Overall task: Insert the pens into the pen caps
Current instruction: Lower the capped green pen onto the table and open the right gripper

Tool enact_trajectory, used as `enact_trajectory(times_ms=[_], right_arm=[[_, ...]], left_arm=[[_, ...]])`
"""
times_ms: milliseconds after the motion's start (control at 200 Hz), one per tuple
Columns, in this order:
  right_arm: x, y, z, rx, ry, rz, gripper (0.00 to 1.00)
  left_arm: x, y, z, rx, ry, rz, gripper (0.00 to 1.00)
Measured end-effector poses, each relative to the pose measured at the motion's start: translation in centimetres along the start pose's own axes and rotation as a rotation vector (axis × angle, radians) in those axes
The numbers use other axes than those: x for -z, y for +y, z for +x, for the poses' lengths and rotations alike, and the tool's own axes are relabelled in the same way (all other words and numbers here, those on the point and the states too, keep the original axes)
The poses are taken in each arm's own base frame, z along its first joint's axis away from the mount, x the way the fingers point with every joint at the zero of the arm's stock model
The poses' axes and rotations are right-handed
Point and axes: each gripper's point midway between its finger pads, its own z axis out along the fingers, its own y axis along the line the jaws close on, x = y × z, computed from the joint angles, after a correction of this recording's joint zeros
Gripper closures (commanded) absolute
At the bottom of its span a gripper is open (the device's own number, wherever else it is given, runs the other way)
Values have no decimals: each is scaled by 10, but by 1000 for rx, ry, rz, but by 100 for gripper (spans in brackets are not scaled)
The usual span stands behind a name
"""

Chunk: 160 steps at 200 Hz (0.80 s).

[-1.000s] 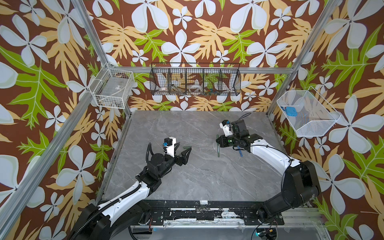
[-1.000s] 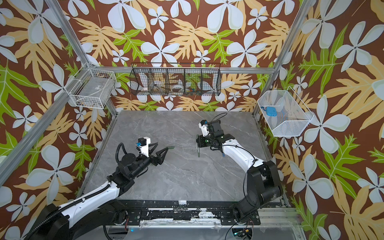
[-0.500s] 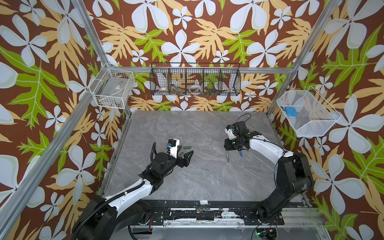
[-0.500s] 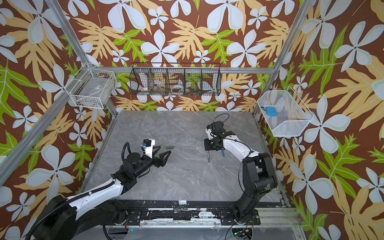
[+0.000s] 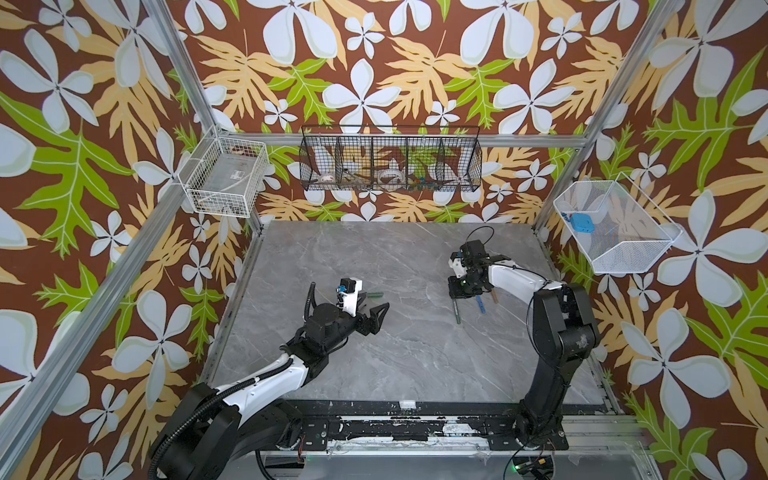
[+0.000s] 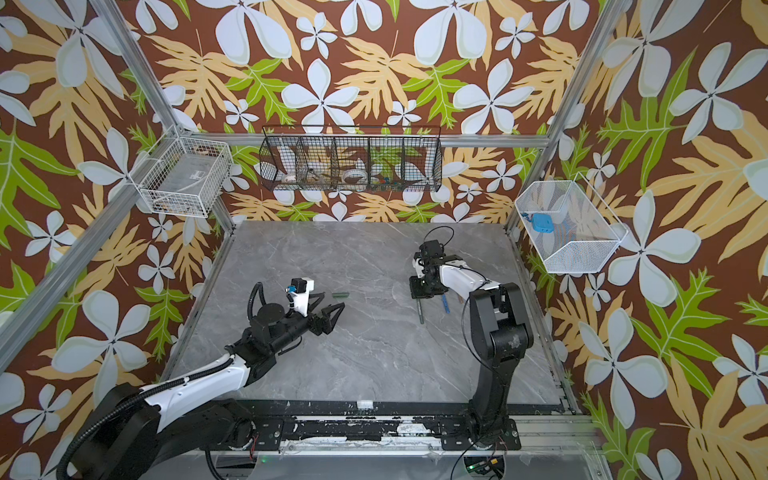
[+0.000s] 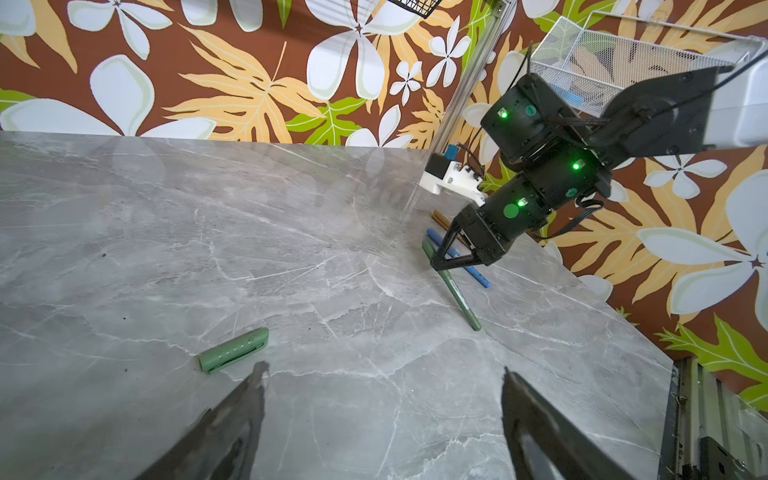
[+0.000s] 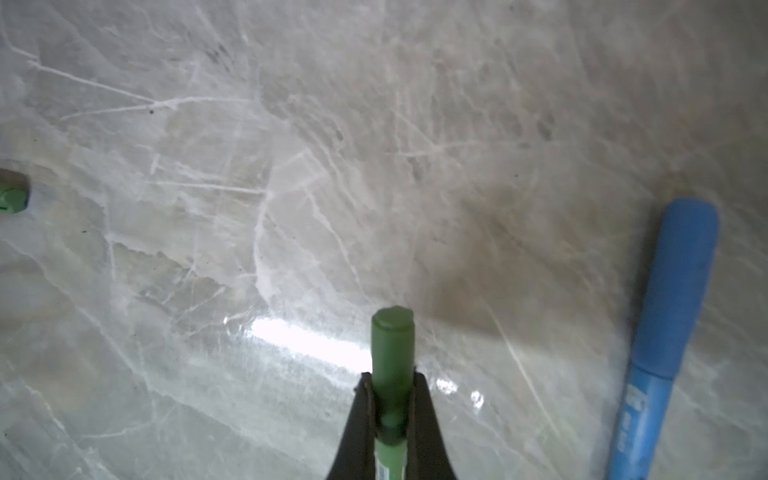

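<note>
Two claws, two jobs: the right gripper [image 7: 436,266] is clenched on a green pen [image 7: 457,295] near one end, leaving its length free to aim, with a blue pen [image 7: 478,276] just beside. The left gripper [image 7: 384,370] gapes empty over the table [image 7: 208,208], and a green cap [image 7: 232,349] lies just ahead of one finger, likely its next pickup.
</note>
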Motion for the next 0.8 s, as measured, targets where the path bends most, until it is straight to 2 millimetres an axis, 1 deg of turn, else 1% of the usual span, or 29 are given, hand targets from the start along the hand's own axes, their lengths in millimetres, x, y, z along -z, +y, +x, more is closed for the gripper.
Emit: enact_trajectory(times_ms=[170, 320, 485, 691, 801], right_arm=[[-5, -12, -5, -15, 5, 31, 100], [-14, -15, -4, -22, 22, 34, 100], [-21, -19, -2, -33, 36, 36, 94], [-19, -21, -9, -32, 20, 44, 82], [-18, -22, -13, -30, 9, 53, 77]], left_arm=[[-1, -1, 3, 1, 12, 7, 11], [-2, -1, 2, 1, 11, 8, 10], [-1, -2, 0, 0, 5, 10, 9], [1, -3, -5, -5, -11, 10, 7], [1, -2, -6, -6, -15, 3, 0]])
